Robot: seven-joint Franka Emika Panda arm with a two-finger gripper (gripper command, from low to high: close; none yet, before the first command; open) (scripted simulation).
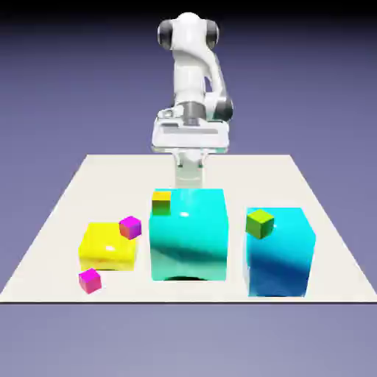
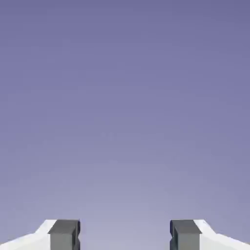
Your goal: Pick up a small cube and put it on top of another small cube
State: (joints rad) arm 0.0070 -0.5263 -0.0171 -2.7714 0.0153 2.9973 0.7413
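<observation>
Several small cubes show in the exterior view. A magenta cube (image 1: 90,280) lies on the table in front of a low yellow block (image 1: 107,250). A second magenta cube (image 1: 130,227) rests on that block's far right corner. An orange-green cube (image 1: 161,202) sits on a tall cyan block (image 1: 188,235), and a green cube (image 1: 260,224) sits on another cyan block (image 1: 281,254). My gripper (image 1: 190,140) hangs high behind the blocks, far from every cube. In the hand view the gripper (image 2: 124,239) is open, with only backdrop between its fingertips (image 2: 64,235).
The white table (image 1: 59,213) ends just in front of the blocks. The two tall cyan blocks stand between the arm and the table's front edge. The yellow block sits at the exterior view's left.
</observation>
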